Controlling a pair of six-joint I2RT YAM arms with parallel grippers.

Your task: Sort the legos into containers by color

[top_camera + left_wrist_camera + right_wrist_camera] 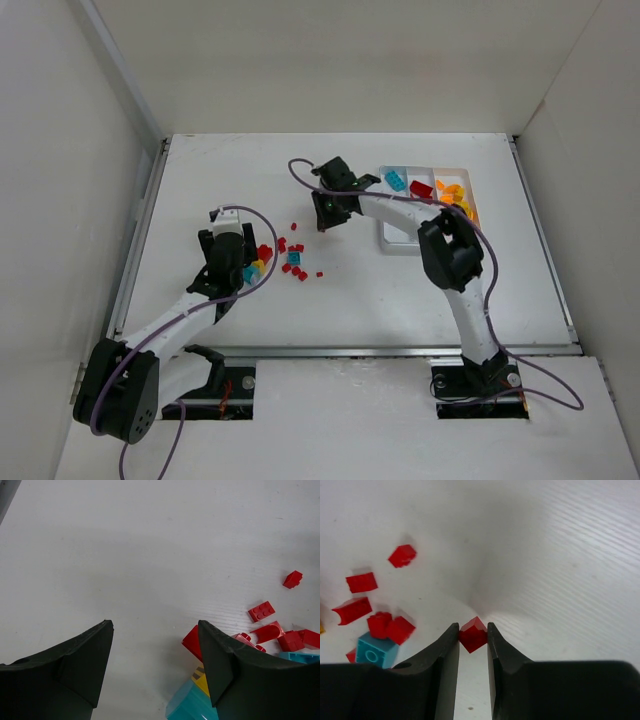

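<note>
Your right gripper (472,626) is clamped on one red brick (473,636), left of the tray (398,240).
On the table (400,300), the tray holds teal, red and orange pieces (421,188) in separate compartments (402,207); your left gripper (155,630) stands with jaws apart just beside the loose bricks (288,258) mid-table.

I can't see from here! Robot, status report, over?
Right tool shut on red lego. Left tool open, empty, beside loose legos. Way to tray looks clear.
</note>
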